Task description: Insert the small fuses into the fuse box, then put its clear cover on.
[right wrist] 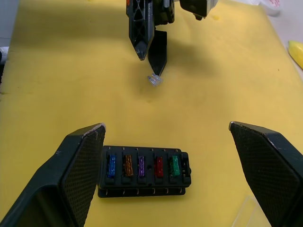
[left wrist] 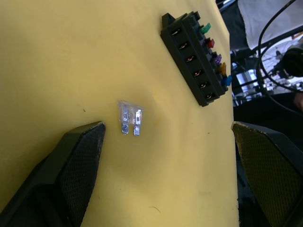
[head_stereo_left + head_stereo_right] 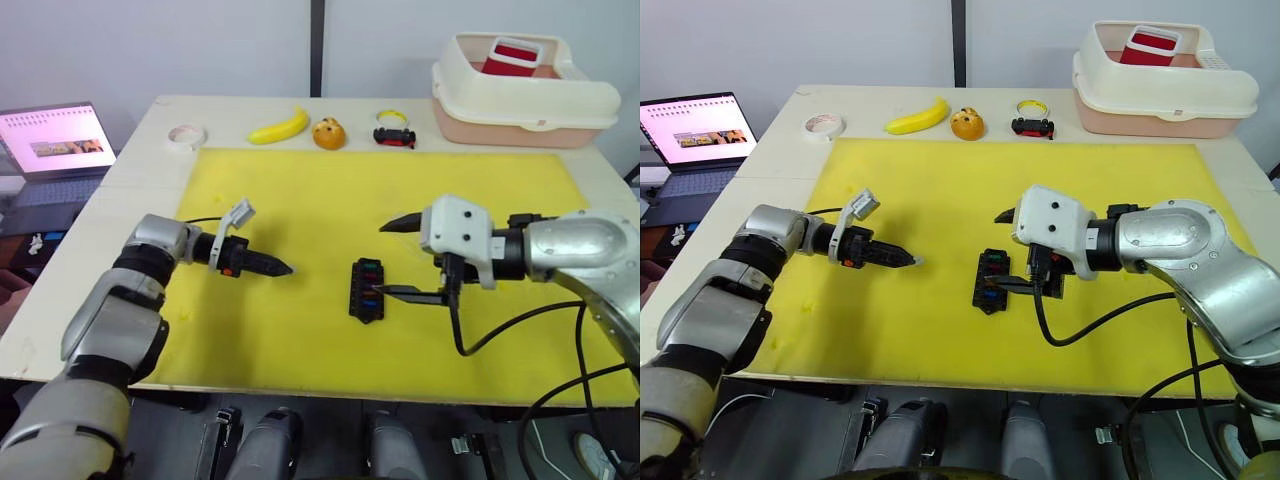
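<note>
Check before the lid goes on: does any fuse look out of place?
Yes. One small clear fuse lies loose on the yellow mat, apart from the black fuse box, whose end slot looks empty beside five coloured fuses.

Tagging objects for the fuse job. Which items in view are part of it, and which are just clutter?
Job: fuse box with five coloured fuses seated; clear fuse loose on the yellow mat.

Clutter: banana, orange toy, toy car, tape roll, laptop, lidded bin.

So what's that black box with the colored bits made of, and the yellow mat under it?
The fuse box looks like hard black plastic, matte, with molded ribs and slots. Its small fuses look like glossy, see-through colored plastic. The yellow mat is probably foam: its surface is dull and slightly dimpled.
</note>
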Tool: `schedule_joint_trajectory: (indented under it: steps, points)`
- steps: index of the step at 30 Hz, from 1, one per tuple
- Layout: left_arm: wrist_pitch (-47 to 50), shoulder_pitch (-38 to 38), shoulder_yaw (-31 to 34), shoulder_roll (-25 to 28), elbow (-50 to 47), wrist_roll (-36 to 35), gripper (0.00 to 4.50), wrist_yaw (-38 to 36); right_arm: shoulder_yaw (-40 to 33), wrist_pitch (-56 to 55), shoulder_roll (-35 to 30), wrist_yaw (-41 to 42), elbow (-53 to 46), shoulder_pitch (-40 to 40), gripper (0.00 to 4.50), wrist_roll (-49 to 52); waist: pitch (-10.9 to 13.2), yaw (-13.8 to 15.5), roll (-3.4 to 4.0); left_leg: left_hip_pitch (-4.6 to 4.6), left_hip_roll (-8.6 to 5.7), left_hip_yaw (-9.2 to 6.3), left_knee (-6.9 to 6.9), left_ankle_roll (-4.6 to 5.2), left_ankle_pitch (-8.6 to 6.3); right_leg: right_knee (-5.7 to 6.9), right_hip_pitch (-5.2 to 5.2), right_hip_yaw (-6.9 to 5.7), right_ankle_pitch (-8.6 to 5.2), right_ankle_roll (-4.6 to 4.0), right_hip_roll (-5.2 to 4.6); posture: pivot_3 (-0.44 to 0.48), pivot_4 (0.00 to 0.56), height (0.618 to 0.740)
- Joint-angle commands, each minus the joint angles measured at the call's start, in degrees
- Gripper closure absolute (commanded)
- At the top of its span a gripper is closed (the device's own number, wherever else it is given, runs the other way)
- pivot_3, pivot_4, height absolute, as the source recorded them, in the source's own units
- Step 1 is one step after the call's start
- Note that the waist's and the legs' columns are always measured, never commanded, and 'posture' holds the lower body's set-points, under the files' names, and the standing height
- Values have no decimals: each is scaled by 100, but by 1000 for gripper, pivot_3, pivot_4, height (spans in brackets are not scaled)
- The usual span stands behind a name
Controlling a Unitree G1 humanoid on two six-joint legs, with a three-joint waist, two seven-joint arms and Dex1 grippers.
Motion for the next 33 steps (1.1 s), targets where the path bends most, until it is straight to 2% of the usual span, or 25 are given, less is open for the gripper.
schedule_joint_trajectory:
  steps: [1,13,16,20,33]
  points:
    - [57,67,-218,-221,-21,-19,0,-27,-92,0,-1,-61,-150,-54,70,-19,0,1,0,0,0,0,0,0,0,0,0,0,0,0,0,0,150,740]
    - [-21,14,-136,-365,169,129,0,-27,-65,111,119,-179,-123,-153,70,-6,0,6,0,0,-3,-1,5,1,-1,0,4,0,1,2,-1,0,150,740]
    - [-111,9,-113,-371,279,249,898,-27,-75,135,126,-193,-135,-153,0,7,0,-2,0,1,-3,-1,6,1,-1,0,4,0,1,2,-1,0,150,740]
    - [-230,-18,29,-419,471,437,2741,-27,-65,98,127,-180,-102,-133,0,-26,0,-15,0,1,-2,0,5,1,-1,-1,2,0,1,3,0,0,150,740]
    - [-528,-99,834,-419,1134,1148,2741,83,35,-138,148,-92,129,-153,0,-177,-1,-62,0,5,1,-1,5,7,-4,11,0,0,2,4,4,0,150,740]
